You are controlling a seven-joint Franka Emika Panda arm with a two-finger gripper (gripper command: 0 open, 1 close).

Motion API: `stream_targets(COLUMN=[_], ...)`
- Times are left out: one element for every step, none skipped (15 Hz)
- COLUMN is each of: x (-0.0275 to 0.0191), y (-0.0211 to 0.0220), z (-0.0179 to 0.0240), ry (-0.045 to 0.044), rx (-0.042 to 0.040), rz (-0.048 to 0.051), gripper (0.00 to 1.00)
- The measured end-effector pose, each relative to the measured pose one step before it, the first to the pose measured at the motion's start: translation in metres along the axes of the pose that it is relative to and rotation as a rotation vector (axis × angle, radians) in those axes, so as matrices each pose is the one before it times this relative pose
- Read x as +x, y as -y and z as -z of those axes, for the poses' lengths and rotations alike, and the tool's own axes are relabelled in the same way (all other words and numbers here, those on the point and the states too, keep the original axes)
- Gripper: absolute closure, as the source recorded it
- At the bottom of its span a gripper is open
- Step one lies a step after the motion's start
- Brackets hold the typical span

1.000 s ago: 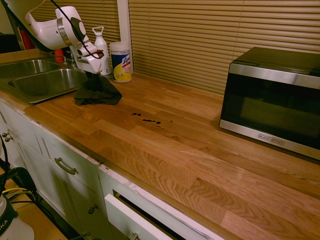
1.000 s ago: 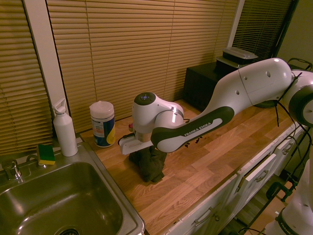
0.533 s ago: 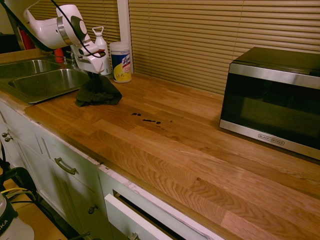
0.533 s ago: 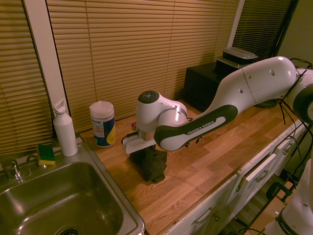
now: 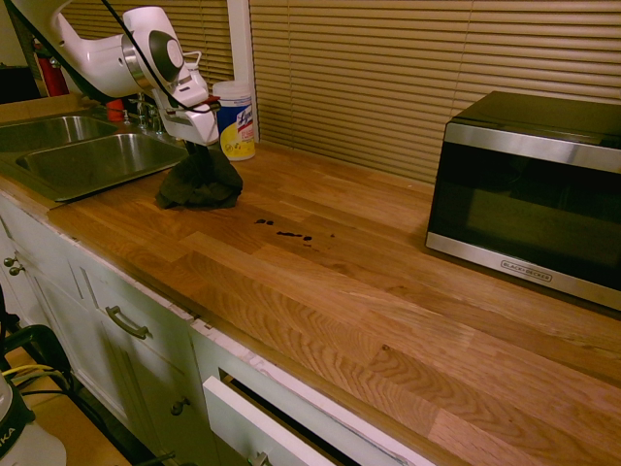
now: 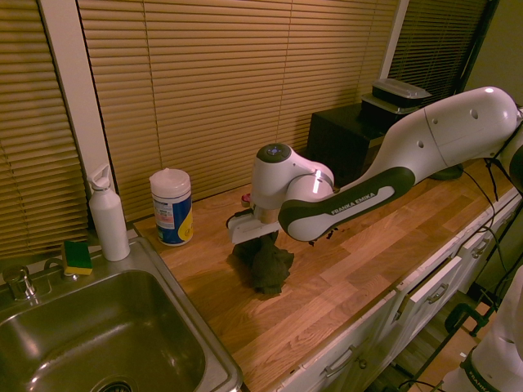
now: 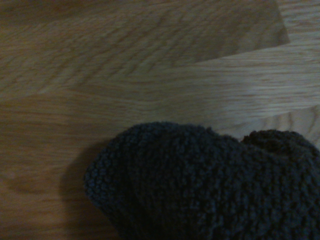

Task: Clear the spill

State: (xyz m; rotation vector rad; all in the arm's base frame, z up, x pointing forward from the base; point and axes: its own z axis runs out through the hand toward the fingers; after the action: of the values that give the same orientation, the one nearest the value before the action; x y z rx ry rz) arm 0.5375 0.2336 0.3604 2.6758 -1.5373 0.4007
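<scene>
Cloth (image 5: 201, 181) is bunching beneath your gripper (image 5: 197, 147), and the fingers are closing tightly on its upper folds, so you are looking at the grasp as done. Its lower folds are lying on the counter (image 5: 388, 340), near the sink (image 5: 97, 165); both exterior views are showing them touching the wood.

Your wiping, though, is still waiting to begin, judging by the marks. The spill (image 5: 289, 234) is lying in a short trail of dark drops and specks, between the cloth and the microwave (image 5: 529, 194), well in from the counter's front edge and nearer its back edge. It is showing as separate, crisp drops, with no smear running through them. In the wrist view, only cloth and wood are showing, with no drops, so you are probably not covering any of the trail.

What is remaining for you is most of the job: bringing the cloth across, pressing it down over the whole trail, including the faint outlying specks, and checking that nothing is staying behind.
</scene>
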Motion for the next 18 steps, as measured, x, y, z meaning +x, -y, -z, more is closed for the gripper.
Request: stream_targets(x=[0.00533, 0.00419, 0.00509, 0.00575, 0.00633, 0.00687, 0.00677, 0.00665, 0.00726, 0.00645, 0.00530, 0.00622, 0.00700, 0.00868, 0.00937, 0.00997, 0.00990, 0.01004], y=[-0.00239, -0.00246, -0.00195, -0.00350, -0.00393, -0.00390, -0.00503, -0.00516, -0.00580, -0.00597, -0.00596, -0.00659, -0.00719, -0.00801, -0.00809, -0.00828, -0.00726, -0.00589], z=[-0.00177, -0.00078, 0.00002, -0.00150, -0.00277, -0.00141, -0.00154, -0.00137, -0.00074, -0.00132, -0.00076, -0.00043, -0.00053, -0.00060, -0.00093, -0.00057, -0.00064, -0.00149], ry=[0.00022, 0.00305, 0.00462, 0.00327, 0.00398, 0.00469, 0.00211, 0.00256, 0.00019, -0.00175, -0.00186, -0.00234, -0.00297, -0.00443, -0.00419, -0.00448, -0.00538, -0.00500], rx=[0.00158, 0.00055, -0.00220, -0.00390, -0.00051, 0.00003, -0.00041, 0.00254, -0.00140, -0.00028, 0.00021, -0.00131, -0.00534, -0.00692, -0.00667, -0.00655, -0.00563, -0.00598], rz=[-0.00473, -0.00585, -0.00640, -0.00531, -0.00813, -0.00929, -0.01027, -0.00935, -0.00941, -0.01013, -0.00943, -0.00920, -0.00737, -0.00758, -0.00705, -0.00476, -0.00327, -0.00126], gripper=[1.00, 1.00, 1.00, 1.00, 1.00, 1.00, 1.00, 1.00, 1.00, 1.00, 1.00, 1.00, 1.00, 1.00, 1.00, 1.00, 1.00, 1.00])
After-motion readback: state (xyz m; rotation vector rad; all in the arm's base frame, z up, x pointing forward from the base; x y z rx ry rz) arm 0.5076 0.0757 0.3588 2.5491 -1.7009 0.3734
